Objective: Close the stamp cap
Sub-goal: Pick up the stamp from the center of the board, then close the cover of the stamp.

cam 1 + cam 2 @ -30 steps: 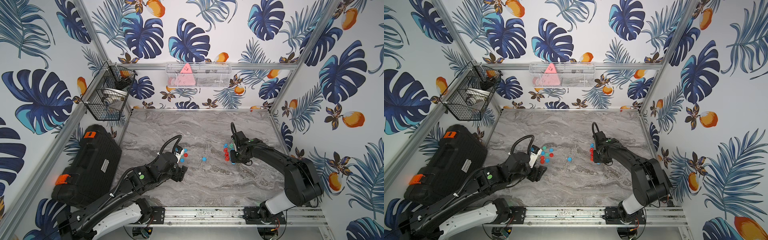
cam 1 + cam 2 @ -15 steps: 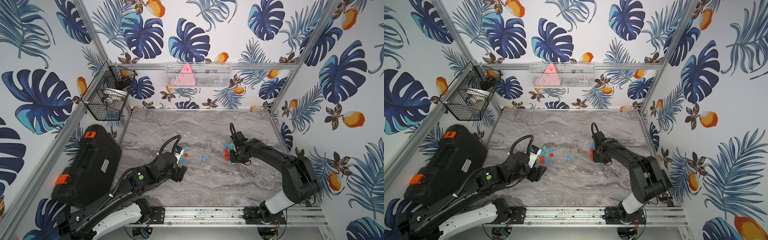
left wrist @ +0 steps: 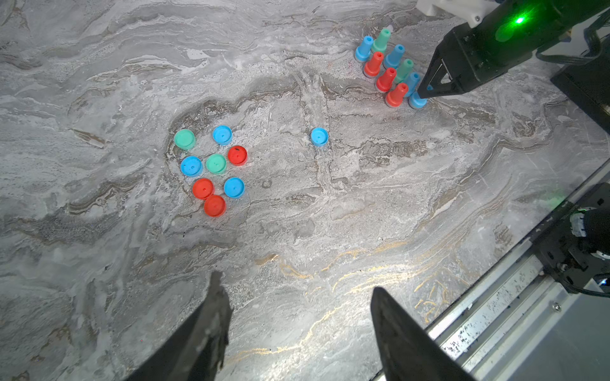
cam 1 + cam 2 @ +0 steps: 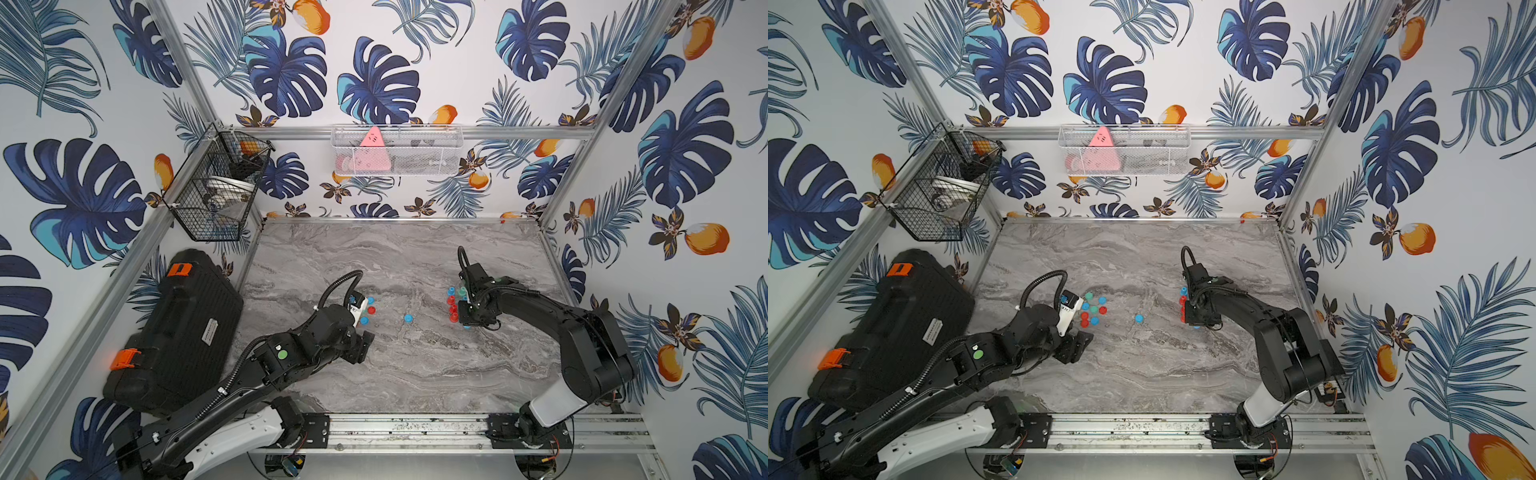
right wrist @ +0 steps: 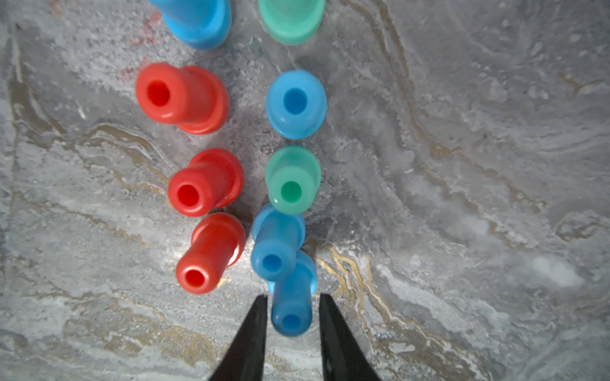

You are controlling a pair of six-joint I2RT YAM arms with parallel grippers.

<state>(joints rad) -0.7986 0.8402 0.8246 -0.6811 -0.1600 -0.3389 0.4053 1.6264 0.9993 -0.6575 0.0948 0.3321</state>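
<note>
Right wrist: R tool straddles blue stamp, gaps; L tool apart; marble top.

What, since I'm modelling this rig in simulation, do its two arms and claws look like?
The left arm and right arm are black jointed links on white base segments. A ribbed black cable loops at each wrist. The left arm bears a round green dot; a green light glows on the right. The left claw and right claw have black, tapering, pointed fingers.
</note>
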